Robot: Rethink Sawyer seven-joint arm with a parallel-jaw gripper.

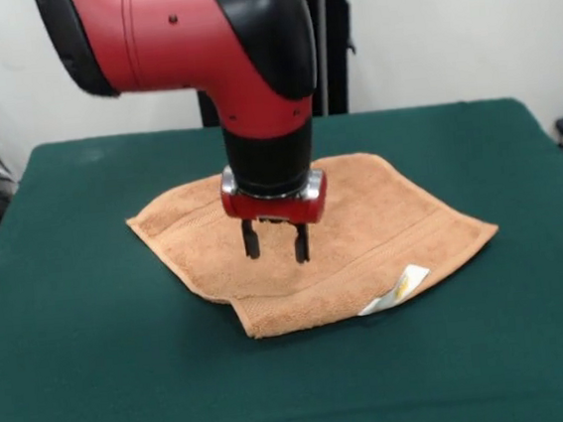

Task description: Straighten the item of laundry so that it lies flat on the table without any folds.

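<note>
Front view findings are recorded as follows. One red and black arm (216, 48) is seen descending from above, ending in a red collar with a dark gripper (276, 249) below it. Two short black fingers (250, 240) are observed pointing straight down, set apart with a clear gap between them. The gripper is therefore judged to be released, with nothing held between the fingers. The fingertips are seen over the middle of the towel (362, 213); whether they rest on the cloth or hang just above it cannot be determined from this angle.

The towel, orange-tan in colour, is found near the centre of the table (99, 388), well clear of every edge. It is not lying flat. At the near corner a portion is seen doubled over, so that one layer lies across another and a folded edge runs along the near left side. A woven border band (433, 231) is noted along the right-hand side. A small white label (397, 290) with a yellow mark is seen at the near right edge, lying on the cloth.

The table surface is covered in dark green cloth. A black stand (332, 57) is noted behind the arm, against a pale wall.
</note>
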